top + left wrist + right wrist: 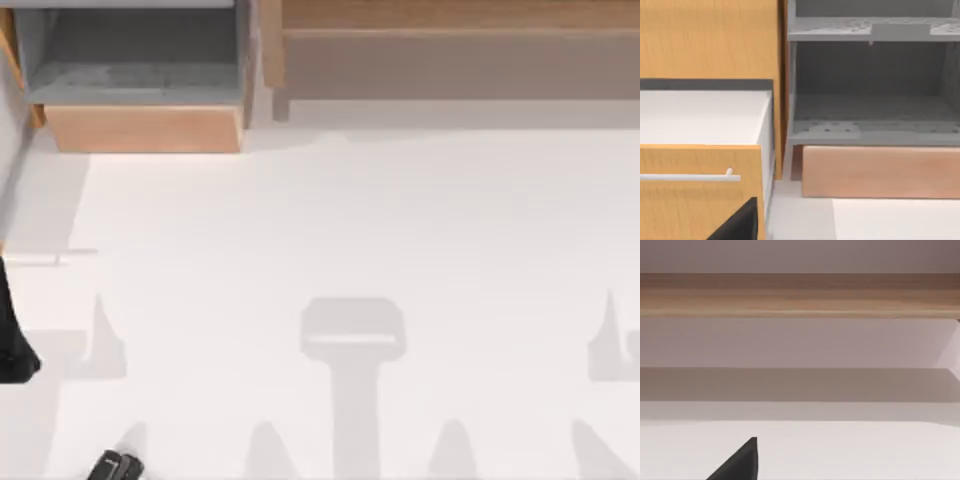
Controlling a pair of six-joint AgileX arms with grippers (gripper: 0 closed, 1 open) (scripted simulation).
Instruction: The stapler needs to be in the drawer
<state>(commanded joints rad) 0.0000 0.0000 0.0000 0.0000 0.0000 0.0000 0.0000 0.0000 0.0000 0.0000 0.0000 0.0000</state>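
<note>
Table (380,220): white top.

Shelf unit (450,50): wide, brown, back right. I see nothing on its boards, and the right wrist view agrees.

Drawer (145,128): at the left edge, in an orange cabinet and pulled open. Orange front panel faces the arms, with white floor and walls behind it. The visible floor holds nothing. The left wrist view shows that panel and its pale bar handle, with grey open shelves beside it.

Left arm (12,345): at the table's left edge, with the left gripper (740,222) showing as 1 black wedge. Can't tell its jaw state.

Right gripper (740,462): another black wedge, facing the shelf unit. Can't tell its jaw state either.

Stapler (115,466): small glossy black piece at the near edge, left side. It lies on the table, well apart from the drawer, and is cut by the frame.

Handling, my guess: rigid, light and slick-shelled. The hinged top may give, so pinch across the narrow sides near the middle. Don't grip top to bottom, and keep it level. The open drawer is far bigger than the stapler, so a drop from above should go in.
</note>
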